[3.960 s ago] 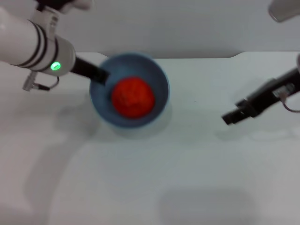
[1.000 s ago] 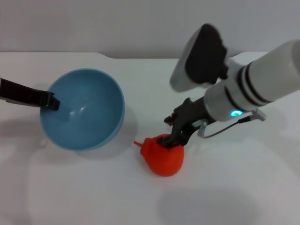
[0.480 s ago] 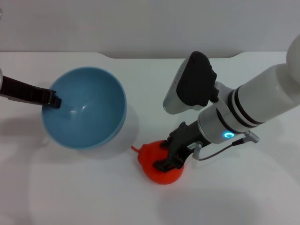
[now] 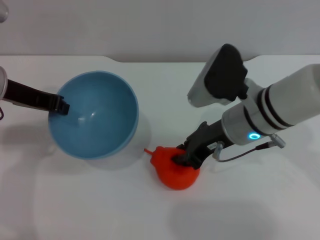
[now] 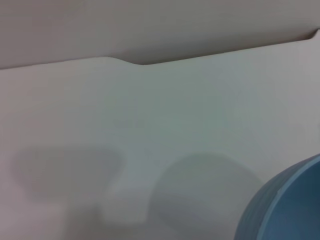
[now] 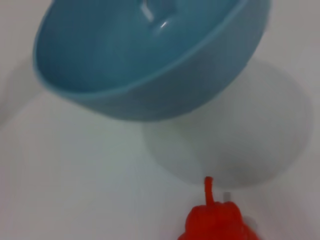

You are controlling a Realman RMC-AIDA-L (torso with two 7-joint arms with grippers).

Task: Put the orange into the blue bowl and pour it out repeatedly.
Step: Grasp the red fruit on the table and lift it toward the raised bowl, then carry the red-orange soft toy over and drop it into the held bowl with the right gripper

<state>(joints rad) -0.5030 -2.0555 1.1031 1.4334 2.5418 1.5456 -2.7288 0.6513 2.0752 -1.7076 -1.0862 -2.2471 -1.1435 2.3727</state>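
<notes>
The blue bowl (image 4: 95, 117) is empty and tilted, held off the table over its shadow at the left. My left gripper (image 4: 59, 106) is shut on its left rim. The bowl's outer wall shows in the left wrist view (image 5: 287, 205), and its inside in the right wrist view (image 6: 145, 50). The orange (image 4: 170, 170), stem nub pointing towards the bowl, is right of the bowl at the front. My right gripper (image 4: 186, 156) is closing on its top right side. The right wrist view shows the orange (image 6: 217, 225) below the bowl's rim.
The white table (image 4: 100, 210) ends at a back edge against a grey wall (image 4: 150, 30). My right forearm and its wrist camera housing (image 4: 220, 77) reach in from the right above the table.
Four seconds ago the orange lay in the bowl. It now sits outside, and in the last second my right gripper dipped onto it and rose slightly. The bowl drifted a little right.
</notes>
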